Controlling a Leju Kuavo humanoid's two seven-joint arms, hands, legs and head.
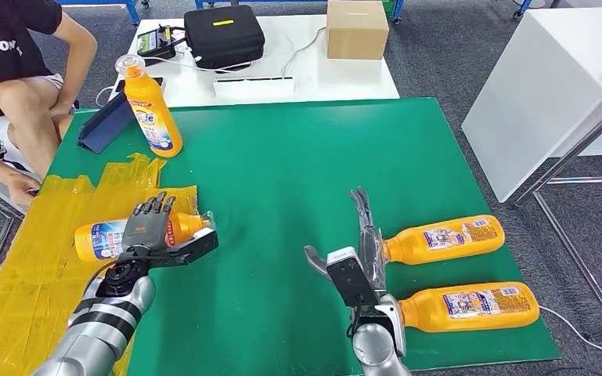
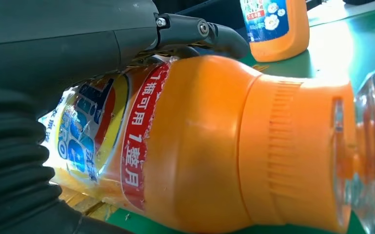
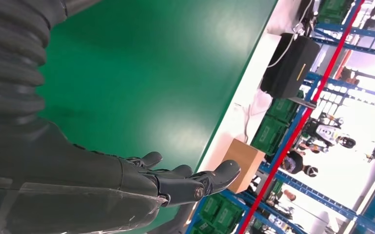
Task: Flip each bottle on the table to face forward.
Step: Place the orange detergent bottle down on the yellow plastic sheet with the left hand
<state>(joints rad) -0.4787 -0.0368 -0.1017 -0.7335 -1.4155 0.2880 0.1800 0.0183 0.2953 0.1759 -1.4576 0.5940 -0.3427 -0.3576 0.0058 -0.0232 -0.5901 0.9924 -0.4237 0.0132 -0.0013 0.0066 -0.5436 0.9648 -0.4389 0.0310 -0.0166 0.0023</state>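
At the far left a person (image 1: 16,86) sits beside the table, with one hand (image 1: 17,186) down by its left edge. The table has a green mat (image 1: 282,172) on top, and crinkly yellow tape (image 1: 39,258) covers the mat's left side.

One orange bottle (image 1: 102,239) lies on its side on the yellow tape, near the left edge. Its cap points toward the middle of the mat. The robot's left hand (image 1: 153,231) is on this bottle. The fingers (image 1: 150,208) lie over the top and the thumb (image 1: 192,249) reaches in by the cap end, but the hand is open and not holding it. In the left wrist view the label (image 2: 97,141) on this bottle is torn and wrinkled.

A standing orange bottle (image 1: 150,106) is upright near the back left corner, with its label facing the robot. A dark blue folder (image 1: 109,121) lies just beside it at the left edge.

The right hand (image 1: 356,251) is over bare mat near the front edge. Its fingers (image 1: 364,219) are stretched out straight and apart, and it holds nothing.

Just to the right of that hand lie two more bottles on their sides, caps pointing left. The upper bottle (image 1: 446,239) is nearer the middle, and the lower bottle (image 1: 470,307) is close to the front right corner.

Behind the mat, a white table (image 1: 282,78) carries a black case (image 1: 223,35) and a cardboard box (image 1: 356,30).
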